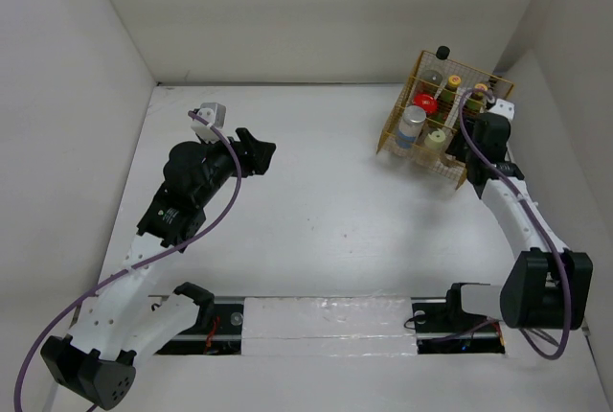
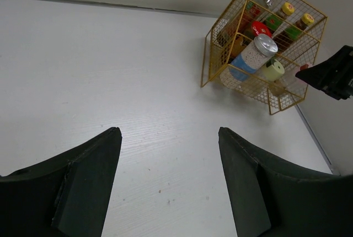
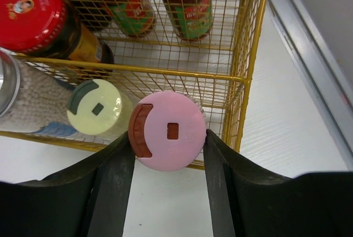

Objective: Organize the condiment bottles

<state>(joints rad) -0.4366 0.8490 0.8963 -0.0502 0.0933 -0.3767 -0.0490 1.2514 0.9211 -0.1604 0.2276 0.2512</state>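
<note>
table (image 2: 110,71) is white, and over its left part hangs left gripper (image 2: 168,160) with jaws released, nothing between them. to the right, yellow wire basket (image 2: 212,55) holds silver-lidded bottle (image 2: 265,44), red-lidded jar (image 3: 30,5) and cream-capped bottle (image 3: 94,107). at its right corner, right gripper (image 3: 169,140) is grasping pink-capped bottle (image 3: 176,154) by the cap, one finger on each side.

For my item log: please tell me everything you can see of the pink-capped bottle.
The pink-capped bottle shows mostly its round pink plastic-looking cap with a dark red flip tab; its body is hidden. It stands upright in a corner of the yellow wire basket, beside a cream-capped bottle. The right gripper clamps the cap.
</note>
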